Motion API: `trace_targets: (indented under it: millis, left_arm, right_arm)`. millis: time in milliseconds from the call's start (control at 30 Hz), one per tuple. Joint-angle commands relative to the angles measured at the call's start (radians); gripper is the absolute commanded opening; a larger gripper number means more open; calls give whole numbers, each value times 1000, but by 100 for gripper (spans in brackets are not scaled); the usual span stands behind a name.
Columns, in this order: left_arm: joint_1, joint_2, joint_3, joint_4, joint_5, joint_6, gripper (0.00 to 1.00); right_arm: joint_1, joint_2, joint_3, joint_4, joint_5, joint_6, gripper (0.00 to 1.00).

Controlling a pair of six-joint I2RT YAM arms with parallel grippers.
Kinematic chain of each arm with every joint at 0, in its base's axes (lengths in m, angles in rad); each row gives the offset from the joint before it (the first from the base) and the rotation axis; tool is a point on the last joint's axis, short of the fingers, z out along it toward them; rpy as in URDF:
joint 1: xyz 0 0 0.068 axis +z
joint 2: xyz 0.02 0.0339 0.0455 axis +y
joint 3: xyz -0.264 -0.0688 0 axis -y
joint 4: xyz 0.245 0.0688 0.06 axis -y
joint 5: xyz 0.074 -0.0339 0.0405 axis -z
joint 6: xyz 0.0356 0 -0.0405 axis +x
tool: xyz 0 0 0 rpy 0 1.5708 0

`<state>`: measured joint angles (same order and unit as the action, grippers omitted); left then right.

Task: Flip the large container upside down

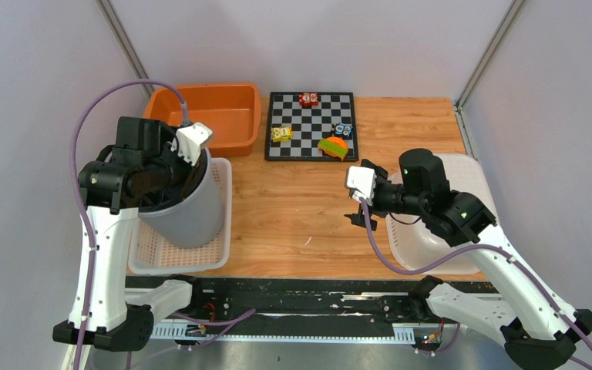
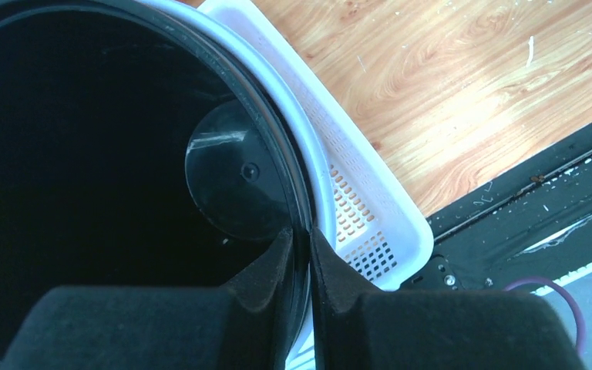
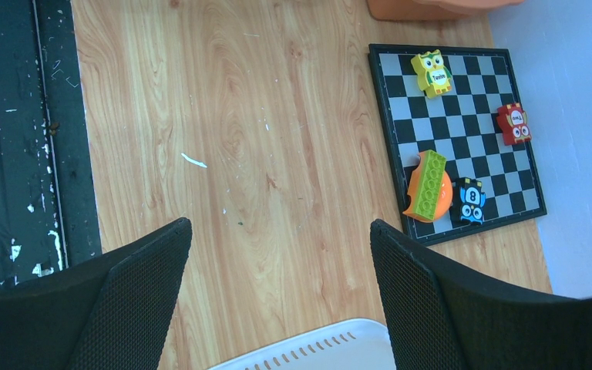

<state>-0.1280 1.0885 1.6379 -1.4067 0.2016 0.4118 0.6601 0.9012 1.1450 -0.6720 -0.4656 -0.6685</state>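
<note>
Far left of the top view, the left gripper [image 2: 299, 235] is pinching the rim of the large container [image 1: 189, 212], jaws almost closed, one finger inside the wall and one outside. The grey container is sitting tilted in the white basket [image 1: 150, 258], mouth facing up, not inverted. An orange bin [image 1: 223, 116] is sitting behind it at upper left. Top centre, a chessboard [image 1: 312, 135] is carrying small toys. Centre right, the right gripper [image 3: 279, 231] is hovering over bare wood, jaws spread wide, gripping nothing, beside a white tub [image 1: 478, 173].
</note>
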Motion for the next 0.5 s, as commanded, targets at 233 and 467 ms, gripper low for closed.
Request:
trace_targets:
  millis: [233, 467]
  left_arm:
    - [-2, 2, 21, 14, 28, 8, 0]
    - [-3, -10, -42, 14, 27, 29, 16]
  right_arm:
    - [-14, -13, -4, 12, -23, 18, 88]
    - [-14, -10, 0, 13, -24, 18, 88]
